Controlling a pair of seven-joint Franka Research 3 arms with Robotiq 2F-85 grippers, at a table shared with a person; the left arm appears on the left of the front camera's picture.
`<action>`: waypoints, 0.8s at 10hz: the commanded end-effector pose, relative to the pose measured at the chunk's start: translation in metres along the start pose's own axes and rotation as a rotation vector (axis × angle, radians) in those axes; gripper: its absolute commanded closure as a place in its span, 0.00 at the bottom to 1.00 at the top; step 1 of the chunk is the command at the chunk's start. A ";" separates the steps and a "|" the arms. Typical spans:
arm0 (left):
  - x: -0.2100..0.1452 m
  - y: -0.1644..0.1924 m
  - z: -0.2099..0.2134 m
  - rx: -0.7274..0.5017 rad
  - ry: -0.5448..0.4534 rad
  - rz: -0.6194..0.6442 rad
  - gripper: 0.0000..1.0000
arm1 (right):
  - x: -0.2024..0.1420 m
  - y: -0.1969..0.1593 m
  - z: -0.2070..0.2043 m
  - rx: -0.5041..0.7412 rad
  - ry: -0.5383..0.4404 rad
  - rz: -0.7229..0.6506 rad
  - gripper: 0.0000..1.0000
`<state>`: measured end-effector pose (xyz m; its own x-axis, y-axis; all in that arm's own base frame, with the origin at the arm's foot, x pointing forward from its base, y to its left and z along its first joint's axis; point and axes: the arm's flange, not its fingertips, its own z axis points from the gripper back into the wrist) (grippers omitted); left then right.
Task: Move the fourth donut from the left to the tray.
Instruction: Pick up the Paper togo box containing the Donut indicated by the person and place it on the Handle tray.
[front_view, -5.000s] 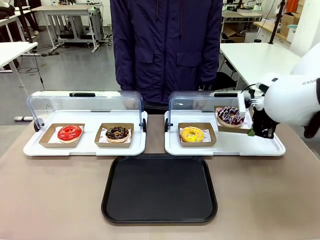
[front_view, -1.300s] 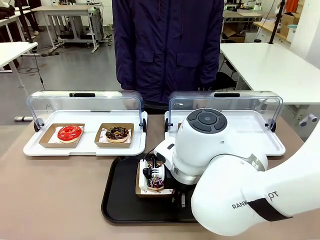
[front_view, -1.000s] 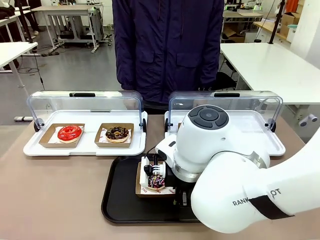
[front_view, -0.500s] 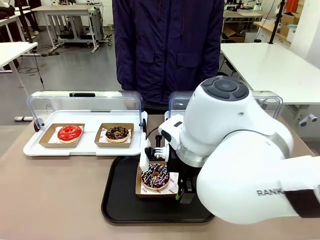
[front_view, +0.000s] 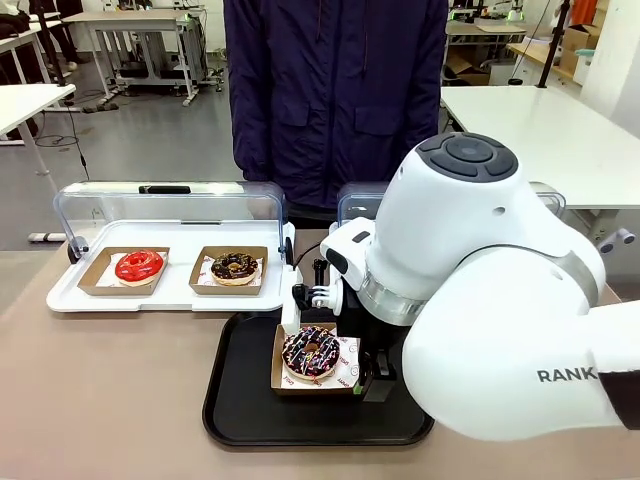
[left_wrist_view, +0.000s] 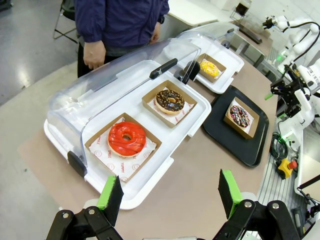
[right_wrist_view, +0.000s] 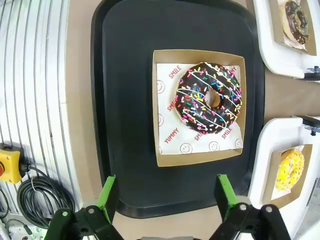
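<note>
1. The right gripper (right_wrist_view: 167, 200) hangs above the tray (right_wrist_view: 125, 75), jaws spread wide and holding nothing.
2. The fourth donut (right_wrist_view: 208, 97) sits in its cardboard holder (right_wrist_view: 165, 145) on the tray, just ahead of the green fingertips (right_wrist_view: 107, 192) and clear of them.
3. In the front view the donut (front_view: 311, 352) lies near the tray's (front_view: 240, 400) middle, beside the right arm's wrist.
4. The left gripper (left_wrist_view: 170, 192) is also spread wide and empty, well apart over the table's end.
5. Count: four donuts, namely one red (left_wrist_view: 127, 138), one chocolate with crumbs (left_wrist_view: 170, 101), one yellow (left_wrist_view: 209, 69), one sprinkled (left_wrist_view: 239, 115); two white display trays (left_wrist_view: 165, 145); one black tray.
6. A person (front_view: 335, 90) stands at the far side.
</note>
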<state>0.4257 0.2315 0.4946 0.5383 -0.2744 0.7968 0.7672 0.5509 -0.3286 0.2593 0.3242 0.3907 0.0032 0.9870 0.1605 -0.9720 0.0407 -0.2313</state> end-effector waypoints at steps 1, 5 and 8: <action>0.001 -0.002 0.000 -0.007 -0.005 -0.007 0.00 | 0.002 0.000 -0.003 -0.015 0.004 -0.010 0.00; 0.001 -0.002 0.000 -0.007 -0.005 -0.007 0.00 | 0.002 0.000 -0.003 -0.015 0.004 -0.010 0.00; 0.001 -0.002 0.000 -0.007 -0.005 -0.007 0.00 | 0.002 0.000 -0.003 -0.015 0.004 -0.010 0.00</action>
